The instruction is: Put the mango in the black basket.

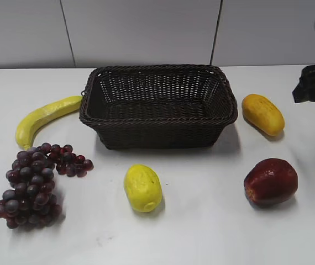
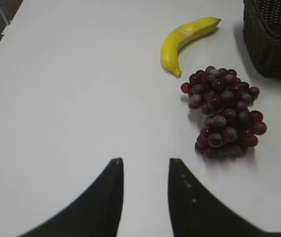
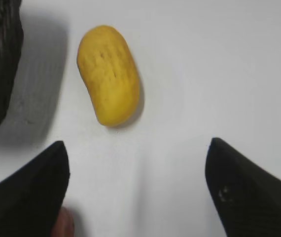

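Note:
The mango (image 1: 263, 114) lies on the white table just right of the black basket (image 1: 158, 105); it also shows in the right wrist view (image 3: 109, 74), beyond my jaws. My right gripper (image 3: 138, 148) is wide open and empty, hovering short of the mango; part of that arm shows at the exterior view's right edge (image 1: 314, 83). The basket's corner shows in the right wrist view (image 3: 0, 59) and the left wrist view (image 2: 273, 37). My left gripper (image 2: 145, 163) is open and empty over bare table, left of the grapes.
A banana (image 1: 44, 117) and purple grapes (image 1: 33, 185) lie left of the basket. A pale yellow fruit (image 1: 142, 187) lies in front of it. A red apple (image 1: 271, 182) sits front right, its edge showing in the right wrist view.

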